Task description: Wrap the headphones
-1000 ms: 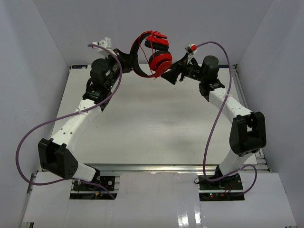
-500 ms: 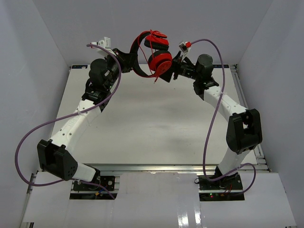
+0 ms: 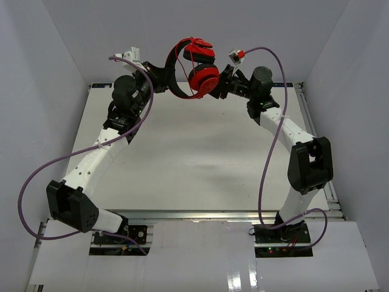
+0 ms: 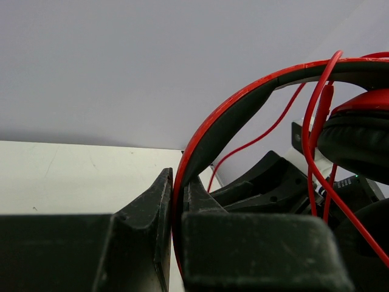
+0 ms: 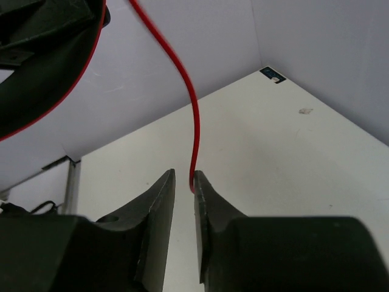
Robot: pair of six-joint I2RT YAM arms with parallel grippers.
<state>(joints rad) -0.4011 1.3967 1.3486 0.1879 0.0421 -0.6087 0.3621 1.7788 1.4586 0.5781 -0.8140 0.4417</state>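
The red headphones (image 3: 203, 78) hang in the air above the table's far edge, with the thin red cord (image 3: 189, 56) looped over the black headband and ear cups. My left gripper (image 3: 165, 78) is shut on the headband (image 4: 231, 109), which is pinched between its fingers (image 4: 179, 176). My right gripper (image 3: 220, 88) sits just right of the lower red cup. In the right wrist view the cord (image 5: 196, 128) drops between its fingertips (image 5: 185, 173) and touches the inner edge of the right one. A narrow gap still shows between those jaws.
The white table (image 3: 194, 158) lies below both arms, and grey walls close in the back and sides. Thick purple cables (image 3: 270, 152) loop from each arm. The black headband with a red rim (image 5: 42, 73) fills the right wrist view's upper left.
The right arm has moved left, up to the lower cup, and its jaws have closed from wide open to a narrow gap around the cord. The left gripper and the headphones stay put.
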